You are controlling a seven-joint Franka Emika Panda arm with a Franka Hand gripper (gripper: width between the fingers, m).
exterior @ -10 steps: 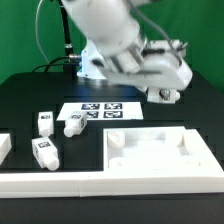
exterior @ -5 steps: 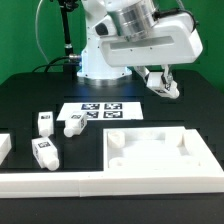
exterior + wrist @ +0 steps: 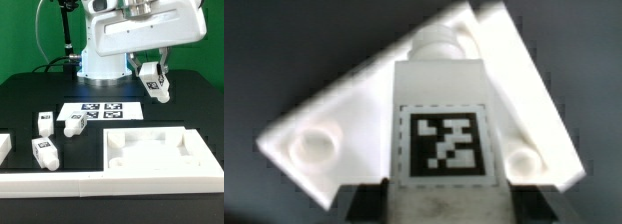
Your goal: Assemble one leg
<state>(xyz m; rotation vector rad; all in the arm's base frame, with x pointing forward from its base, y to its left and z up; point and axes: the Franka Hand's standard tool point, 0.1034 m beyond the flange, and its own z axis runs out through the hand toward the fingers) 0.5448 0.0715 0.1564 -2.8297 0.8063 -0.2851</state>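
Gripper (image 3: 150,71) is clamped on one leg (image 3: 157,86), held tilted in the air above the tabletop (image 3: 160,160). Risk: the tilt could misalign the peg end at insertion, so the leg jams or twists in the grip.

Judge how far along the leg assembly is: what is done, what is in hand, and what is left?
Done: one leg has been picked up and is off the table, clamped in the tool. In hand: it hangs tilted in the air, and the wrist view shows the tabletop beneath it. Left: lowering the leg and seating it in the tabletop, where no leg stands yet.
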